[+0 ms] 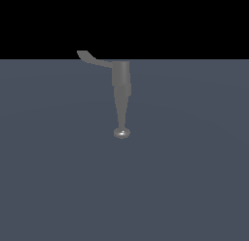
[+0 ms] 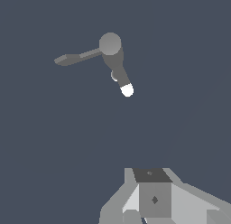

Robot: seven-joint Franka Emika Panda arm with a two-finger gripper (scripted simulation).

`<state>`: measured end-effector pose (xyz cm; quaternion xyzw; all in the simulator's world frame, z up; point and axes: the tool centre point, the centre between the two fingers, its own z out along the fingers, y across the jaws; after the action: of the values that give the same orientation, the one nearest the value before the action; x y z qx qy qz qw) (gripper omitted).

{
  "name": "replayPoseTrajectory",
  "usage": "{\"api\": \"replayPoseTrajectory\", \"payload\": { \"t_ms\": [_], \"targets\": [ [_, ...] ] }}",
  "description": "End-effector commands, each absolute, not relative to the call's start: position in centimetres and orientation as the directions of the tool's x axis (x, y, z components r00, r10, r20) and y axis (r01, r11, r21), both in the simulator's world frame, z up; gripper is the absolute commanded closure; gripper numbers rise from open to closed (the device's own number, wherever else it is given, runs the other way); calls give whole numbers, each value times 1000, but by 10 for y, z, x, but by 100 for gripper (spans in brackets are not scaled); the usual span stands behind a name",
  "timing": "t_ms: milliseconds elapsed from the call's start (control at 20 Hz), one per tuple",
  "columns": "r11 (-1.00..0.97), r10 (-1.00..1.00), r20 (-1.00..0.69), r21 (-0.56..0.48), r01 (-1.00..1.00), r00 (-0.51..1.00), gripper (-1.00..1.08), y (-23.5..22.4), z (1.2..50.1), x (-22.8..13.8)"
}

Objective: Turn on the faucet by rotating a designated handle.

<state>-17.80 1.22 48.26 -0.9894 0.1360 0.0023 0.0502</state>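
The grey faucet (image 1: 121, 82) stands in the middle of the exterior view, its cylindrical body tapering to a stem with a shiny rounded knob (image 1: 121, 133). The thin curved handle (image 1: 92, 58) juts from its top toward the exterior view's left, tip upturned. The wrist view shows the faucet (image 2: 110, 44) from above, with the handle (image 2: 74, 57) sticking out sideways and a white-tipped arm (image 2: 127, 90) pointing toward me. My gripper (image 2: 151, 198) shows only as grey blocks at the frame edge, well apart from the faucet and holding nothing. It does not show in the exterior view.
A flat dark blue-grey floor (image 1: 194, 177) lies all around the faucet. Black background fills the space above the floor's far edge (image 1: 194, 59).
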Motion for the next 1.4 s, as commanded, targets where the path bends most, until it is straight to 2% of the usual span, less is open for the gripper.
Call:
{"api": "replayPoseTrajectory", "payload": {
  "t_ms": [0,650,1350],
  "targets": [
    [-940,-325,-30,-105,-326,945,108,16,478,-164],
    [-794,-594,-87,-95,-601,799,108,38,443,-95],
    [-551,-828,-101,-40,-833,552,108,67,391,-28]
  ]
}}
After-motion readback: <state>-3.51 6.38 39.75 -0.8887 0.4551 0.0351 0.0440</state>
